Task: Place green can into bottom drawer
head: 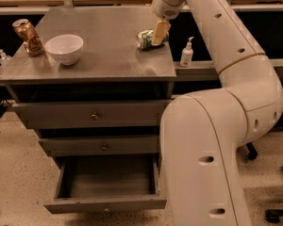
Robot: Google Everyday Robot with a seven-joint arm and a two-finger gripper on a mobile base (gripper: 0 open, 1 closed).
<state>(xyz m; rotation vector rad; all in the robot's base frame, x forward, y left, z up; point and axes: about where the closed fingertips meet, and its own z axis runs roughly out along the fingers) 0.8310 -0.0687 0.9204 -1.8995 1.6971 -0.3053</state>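
The green can [145, 39] lies on its side near the middle of the right edge of the grey cabinet top [108, 55]. My gripper [159, 33] reaches down from above and sits right at the can's right end, partly covering it. I cannot tell whether it touches or holds the can. The bottom drawer [104, 204] is pulled open below, and its deep grey box is empty. The two drawers above it are closed.
An orange-copper can [28, 36] and a white bowl [64, 48] stand on the left of the cabinet top. A soap bottle [186, 53] stands on the ledge to the right. My arm's large white body [212, 154] fills the right front beside the open drawer.
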